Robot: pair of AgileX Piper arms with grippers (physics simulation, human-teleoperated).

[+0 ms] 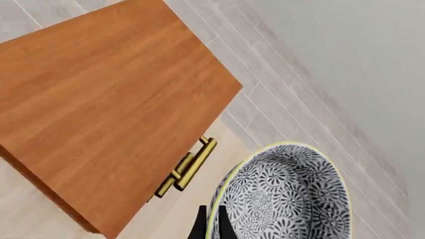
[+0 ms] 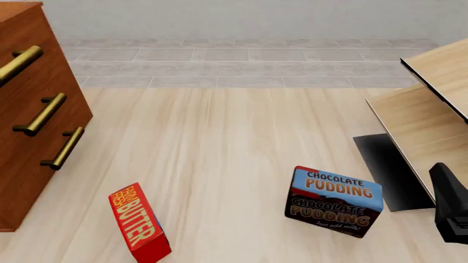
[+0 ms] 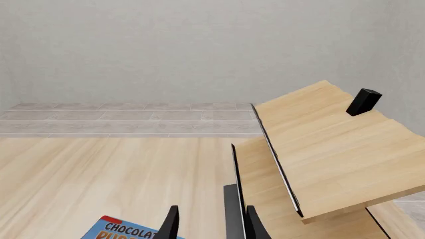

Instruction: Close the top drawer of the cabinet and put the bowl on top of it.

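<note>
The bowl [image 1: 285, 196], white with a dense dark floral pattern and a yellowish rim, hangs in the air in the left wrist view. My left gripper [image 1: 211, 226] is shut on its rim, one black finger on each side of the wall. The cabinet [image 1: 99, 99] lies below, its flat top in full view; the bowl hangs in front of its handle side, not over the top. The top drawer [image 2: 21, 61] looks flush with the two lower fronts. My right gripper [image 3: 212, 230] is open and holds nothing. The front view shows neither the bowl nor my left gripper.
A red butter box [image 2: 139, 224] and a chocolate pudding box [image 2: 332, 201] stand on the floor. Pale light-wood furniture [image 2: 431, 104] fills the right side, close to my right arm [image 2: 452, 208]. A small black block [image 3: 364, 101] sits on its upper board.
</note>
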